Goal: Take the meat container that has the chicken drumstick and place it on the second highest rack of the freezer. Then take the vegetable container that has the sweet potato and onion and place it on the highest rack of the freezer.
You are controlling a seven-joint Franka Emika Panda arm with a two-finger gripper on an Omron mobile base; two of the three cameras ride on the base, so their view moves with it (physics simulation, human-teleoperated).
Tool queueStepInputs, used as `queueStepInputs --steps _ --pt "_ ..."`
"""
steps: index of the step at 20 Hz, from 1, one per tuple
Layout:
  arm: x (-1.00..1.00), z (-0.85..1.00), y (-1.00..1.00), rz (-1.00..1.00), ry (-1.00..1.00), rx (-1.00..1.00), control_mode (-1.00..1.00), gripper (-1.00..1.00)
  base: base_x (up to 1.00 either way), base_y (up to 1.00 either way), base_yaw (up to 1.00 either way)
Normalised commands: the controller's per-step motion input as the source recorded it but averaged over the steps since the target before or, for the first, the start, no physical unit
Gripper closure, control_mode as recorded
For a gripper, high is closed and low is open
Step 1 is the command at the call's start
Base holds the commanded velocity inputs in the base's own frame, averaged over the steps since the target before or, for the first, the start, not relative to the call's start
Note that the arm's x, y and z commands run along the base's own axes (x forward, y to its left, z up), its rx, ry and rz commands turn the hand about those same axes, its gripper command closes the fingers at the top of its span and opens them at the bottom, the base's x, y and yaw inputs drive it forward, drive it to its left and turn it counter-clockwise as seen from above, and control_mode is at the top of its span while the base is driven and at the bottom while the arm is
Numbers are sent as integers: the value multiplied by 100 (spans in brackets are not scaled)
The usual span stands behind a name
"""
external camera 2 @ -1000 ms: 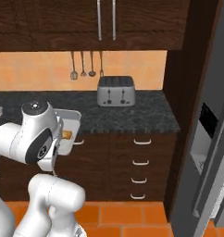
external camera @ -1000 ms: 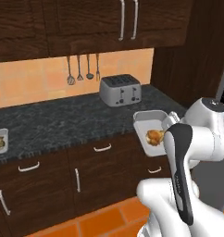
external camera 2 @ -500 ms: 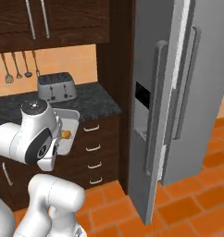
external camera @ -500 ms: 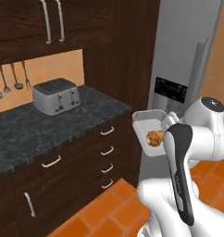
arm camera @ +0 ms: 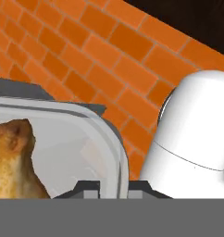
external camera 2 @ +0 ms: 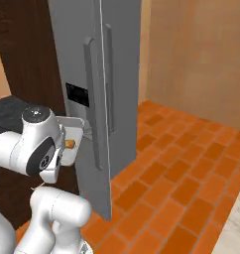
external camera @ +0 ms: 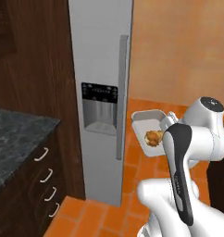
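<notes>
One container is in play right now: the meat container [external camera: 148, 132], a pale tray with the chicken drumstick [external camera: 153, 137] lying in it, carried out in front of the arm above the brick floor [external camera 2: 181, 163]. The gripper [arm camera: 115, 186] has its fingers drawn in tight on the tray's rim, pinching the edge nearest the hand. The freezer [external camera: 102, 83] stands close ahead, tall and silver-grey. Its door stands wide open, though no shelves are visible yet. So the first half of the job is under way: the tray is lifted and brought over, not yet stowed. Next, I'd judge, the tray must reach the second highest rack, kept level.
</notes>
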Motion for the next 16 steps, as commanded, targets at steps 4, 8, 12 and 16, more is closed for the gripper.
queueStepInputs --steps 4,8,12,16 --pt "0 0 0 0 0 0 100 100 0 0 -77" --pt "0 0 0 0 0 0 100 100 25 6 -67" --pt "0 0 0 0 0 0 100 100 93 16 -41" --pt "0 0 0 0 0 0 100 100 100 18 -9"
